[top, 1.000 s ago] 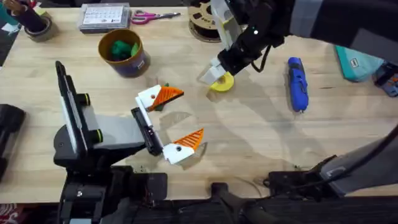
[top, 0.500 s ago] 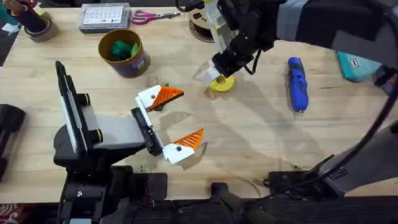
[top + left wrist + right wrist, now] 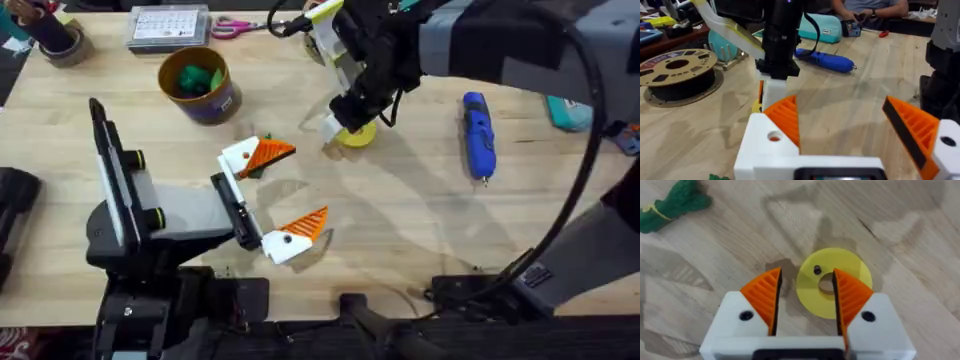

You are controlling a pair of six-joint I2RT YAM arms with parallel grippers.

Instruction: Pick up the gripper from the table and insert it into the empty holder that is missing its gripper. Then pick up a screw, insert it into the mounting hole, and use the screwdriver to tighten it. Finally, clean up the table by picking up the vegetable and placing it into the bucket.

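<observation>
right hand (image 3: 805, 297) hovers over the yellow disc (image 3: 834, 282), jaws narrowly open, empty; a screw (image 3: 817, 270) lies on the disc just off its right pad, toward 12 o'clock.

Pale grained wood table (image 3: 700, 270); smooth yellow plastic disc (image 3: 812, 287).

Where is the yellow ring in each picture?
Overhead: the yellow ring lies on the table's far middle, at the right gripper.
Left wrist: just a yellow sliver peeks out beside the right gripper's white finger.
Right wrist: the ring lies flat on the wood, partly under the orange fingertips.
Shared landmark: the right gripper, right at the ring every time.
</observation>
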